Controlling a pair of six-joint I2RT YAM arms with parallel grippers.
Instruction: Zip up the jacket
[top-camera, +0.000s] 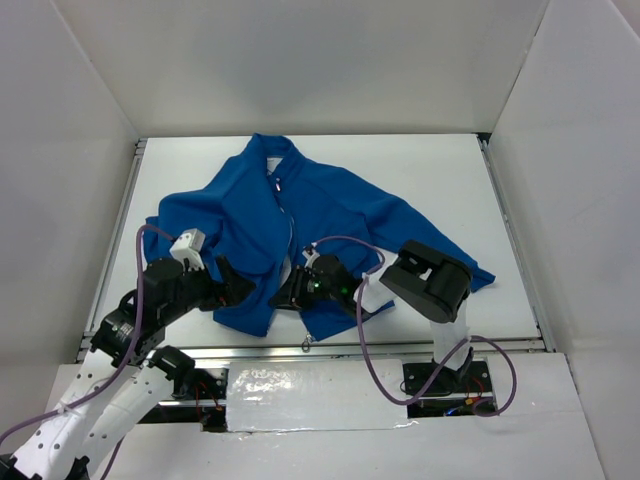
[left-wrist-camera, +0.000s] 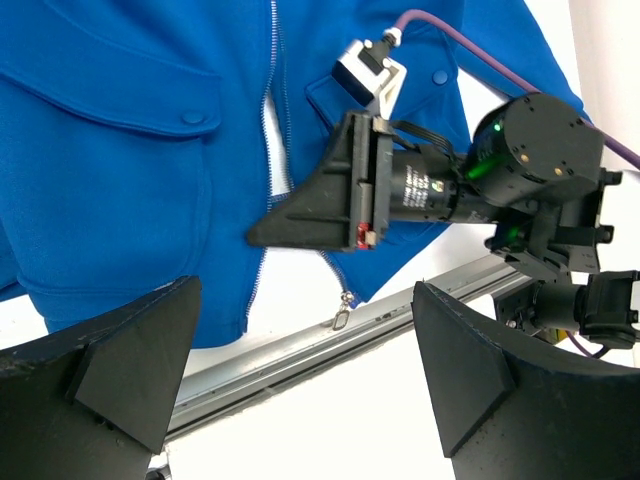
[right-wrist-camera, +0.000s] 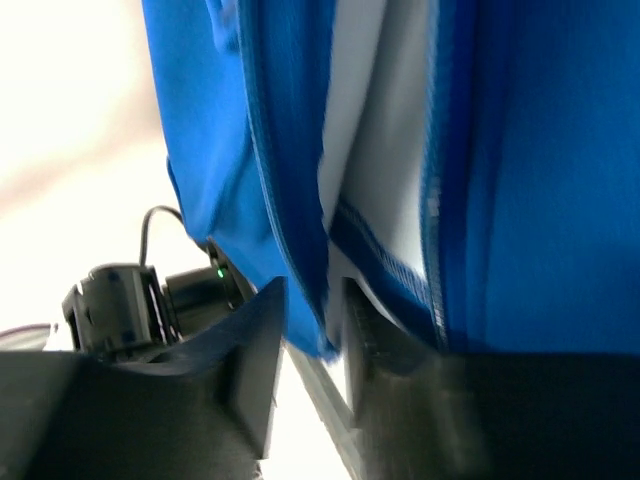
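The bright blue jacket lies flat on the white table, collar far and hem toward me, its front open at the bottom. The small metal zipper pull hangs off the right front edge at the hem, over the table's rail; it also shows in the top view. My left gripper is open and empty, hovering over the hem's left side. My right gripper is slightly open and empty, hovering over the jacket's front opening near the hem, up and to the left of the pull.
A metal rail runs along the table's near edge right under the hem. White walls enclose the table on three sides. The right arm's purple cable loops over the jacket's right side.
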